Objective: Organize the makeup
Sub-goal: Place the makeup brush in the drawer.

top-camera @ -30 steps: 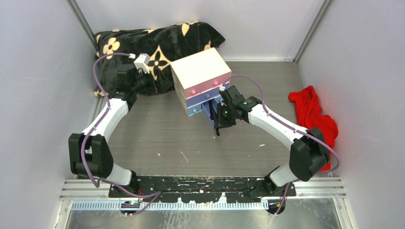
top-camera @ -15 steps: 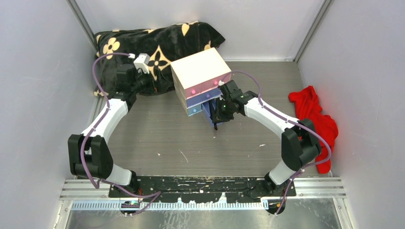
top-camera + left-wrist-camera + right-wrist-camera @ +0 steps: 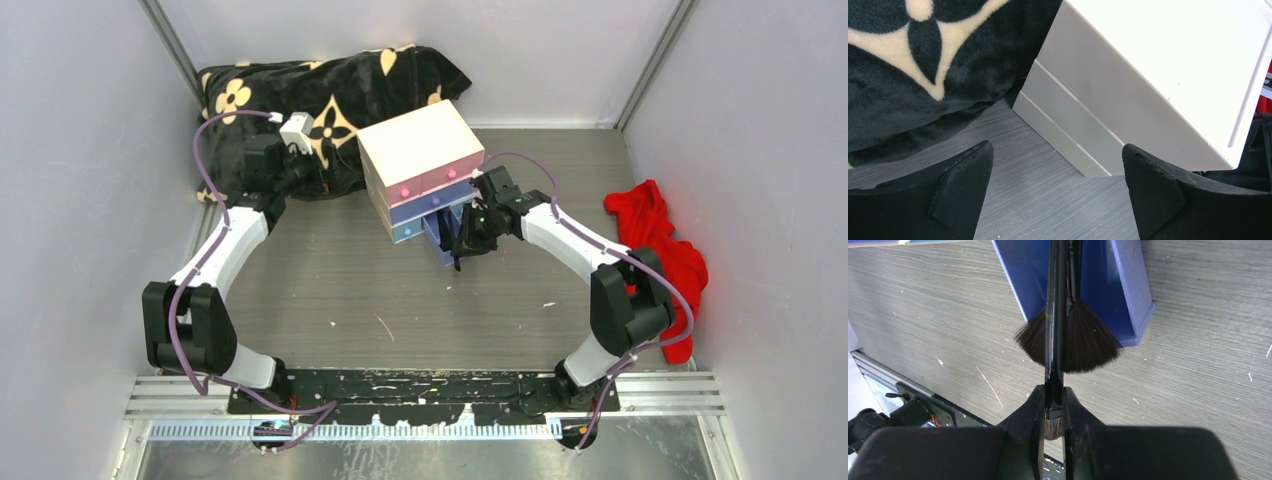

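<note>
The right arm has tucked its elbow in and swung its wrist back toward the cream box point(image 3: 420, 145) over the last second. The left arm hasn't budged. So the right gripper point(image 3: 462, 245) hangs at the mouth of the open blue drawer point(image 3: 1130, 295), which juts out from the bottom of the box. It's clamped narrow on a black-handled brush point(image 3: 1054, 330), pinching the thin handle near its low end while the rest runs up into the drawer.

There's a fan brush point(image 3: 1090, 347) in there too, its dark bristles splayed over the drawer's front lip, right under the held handle.

That brush looks feather-light and stiff, but the handle is glossy and skinny, so I'd guess it could swivel or slide in the pinch. Mid-handle looks the safer place to hold, keeping off the soft bristles, which would bend or shed if squashed. Dragging across the fan's hairs could ruffle them as well.

Now, the views. From overhead you get the layout, with the box, the floral blanket point(image 3: 330, 85) behind it and the red cloth point(image 3: 655, 235) off to the right, but the brush is just a dark sliver. Only the right wrist camera shows the grip and both brushes.

The left wrist camera shows the left gripper point(image 3: 1055, 150) spread wide and empty, high beside the box's plain side wall, with blanket to its left. I can't spot any other makeup anywhere.
</note>
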{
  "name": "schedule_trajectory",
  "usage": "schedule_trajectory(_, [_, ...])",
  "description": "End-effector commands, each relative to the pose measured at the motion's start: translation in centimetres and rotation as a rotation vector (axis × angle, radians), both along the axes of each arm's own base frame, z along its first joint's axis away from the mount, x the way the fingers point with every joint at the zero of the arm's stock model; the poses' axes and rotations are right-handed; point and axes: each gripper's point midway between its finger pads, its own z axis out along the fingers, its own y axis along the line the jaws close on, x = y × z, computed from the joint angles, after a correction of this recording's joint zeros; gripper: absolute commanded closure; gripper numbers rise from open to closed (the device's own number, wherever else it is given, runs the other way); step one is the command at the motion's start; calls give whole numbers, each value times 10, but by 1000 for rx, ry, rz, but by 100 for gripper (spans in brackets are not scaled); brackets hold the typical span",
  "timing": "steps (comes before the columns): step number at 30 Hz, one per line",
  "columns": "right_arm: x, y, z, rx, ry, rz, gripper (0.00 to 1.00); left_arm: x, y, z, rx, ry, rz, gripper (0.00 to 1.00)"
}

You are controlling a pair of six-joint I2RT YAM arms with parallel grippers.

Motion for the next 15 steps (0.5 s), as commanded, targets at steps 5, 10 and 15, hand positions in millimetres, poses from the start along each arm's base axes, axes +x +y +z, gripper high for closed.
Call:
schedule_trajectory(5, [-4, 10, 9, 100, 15, 5, 99, 0, 0, 31, 4, -93, -4, 0])
schedule_trajectory(10, [3, 16, 16, 131, 17, -6, 99, -1, 0, 34, 1, -100, -5, 0])
schedule_trajectory(15, [16, 18, 19, 138, 19, -16, 99, -2, 1, 38, 5, -108, 1, 0])
